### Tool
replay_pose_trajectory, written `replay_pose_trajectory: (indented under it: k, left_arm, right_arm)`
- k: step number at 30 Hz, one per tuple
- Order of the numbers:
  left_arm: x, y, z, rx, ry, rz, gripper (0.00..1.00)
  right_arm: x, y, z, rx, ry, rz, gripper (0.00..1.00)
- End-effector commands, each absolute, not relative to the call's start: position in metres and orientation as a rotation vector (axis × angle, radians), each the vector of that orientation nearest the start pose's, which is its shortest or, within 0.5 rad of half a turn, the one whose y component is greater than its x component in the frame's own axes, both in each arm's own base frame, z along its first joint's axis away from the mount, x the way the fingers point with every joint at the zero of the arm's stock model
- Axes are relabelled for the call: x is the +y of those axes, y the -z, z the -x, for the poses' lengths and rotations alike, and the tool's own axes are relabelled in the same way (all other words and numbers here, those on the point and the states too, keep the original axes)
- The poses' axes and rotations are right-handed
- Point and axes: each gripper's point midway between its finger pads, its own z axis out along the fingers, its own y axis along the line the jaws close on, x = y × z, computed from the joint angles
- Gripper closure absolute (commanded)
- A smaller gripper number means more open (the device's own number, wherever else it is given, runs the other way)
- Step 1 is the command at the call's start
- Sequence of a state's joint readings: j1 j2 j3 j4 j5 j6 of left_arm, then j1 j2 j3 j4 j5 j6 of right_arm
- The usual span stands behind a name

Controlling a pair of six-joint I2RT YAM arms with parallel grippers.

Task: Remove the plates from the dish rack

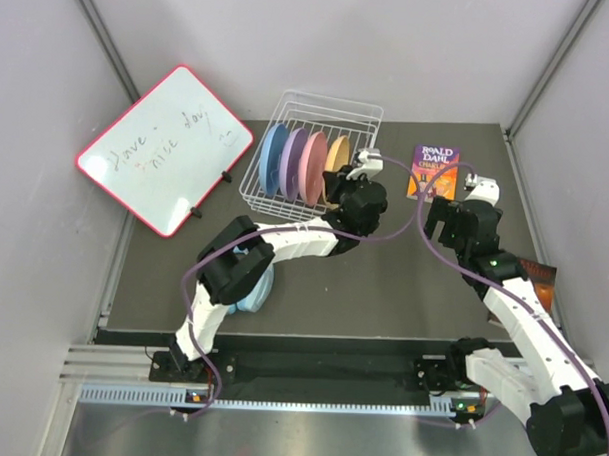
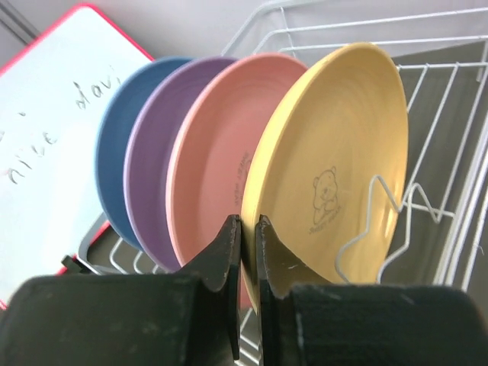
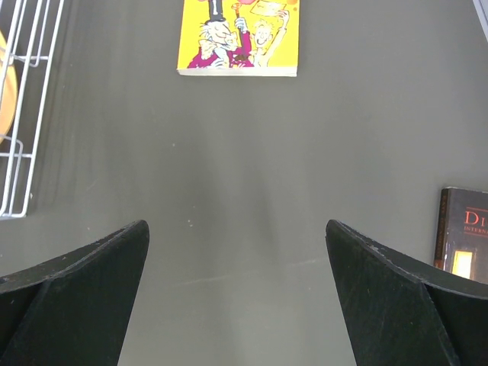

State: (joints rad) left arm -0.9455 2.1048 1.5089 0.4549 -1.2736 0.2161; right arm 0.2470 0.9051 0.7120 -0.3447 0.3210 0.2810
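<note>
The white wire dish rack (image 1: 329, 111) stands at the back middle of the table with four plates upright in it: blue (image 1: 272, 159), purple (image 1: 293, 160), pink (image 1: 314, 166) and orange-yellow (image 1: 338, 152). My left gripper (image 1: 338, 192) is at the rack's near side. In the left wrist view the left gripper (image 2: 246, 229) is shut on the lower rim of the orange-yellow plate (image 2: 335, 137), which still stands in the rack beside the pink plate (image 2: 221, 152). My right gripper (image 1: 450, 215) is open and empty over the bare table (image 3: 237, 225), right of the rack.
A red-framed whiteboard (image 1: 167, 148) leans at the back left. A Roald Dahl book (image 1: 436, 171) lies right of the rack and a dark book (image 1: 541, 281) lies at the right edge. Light blue headphones (image 1: 254, 291) lie under my left arm.
</note>
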Motion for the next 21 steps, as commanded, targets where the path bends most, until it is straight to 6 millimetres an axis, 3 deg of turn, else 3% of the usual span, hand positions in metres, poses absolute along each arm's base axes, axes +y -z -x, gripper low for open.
replay_pose_trajectory:
  k: [1, 10, 13, 16, 21]
  left_arm:
    - [-0.304, -0.254, -0.429, 1.51, -0.475, 0.125, 1.0]
    - [-0.292, -0.324, -0.407, 1.454, -0.438, 0.146, 1.0]
    - [-0.286, -0.338, -0.401, 1.462, -0.407, 0.16, 1.0]
    - [-0.284, -0.342, -0.399, 1.467, -0.37, 0.154, 1.0]
    - [-0.282, -0.333, -0.399, 1.464, -0.399, 0.148, 1.0]
  right_arm:
    - [0.029, -0.184, -0.305, 2.028, 0.019, -0.227, 0.0]
    - [0.028, -0.188, -0.302, 2.011, 0.014, -0.234, 0.0]
    - [0.027, -0.195, -0.301, 1.987, 0.005, -0.247, 0.0]
    - [0.027, -0.2, -0.298, 1.968, -0.003, -0.252, 0.0]
    - [0.026, -0.2, -0.295, 1.97, -0.006, -0.261, 0.0]
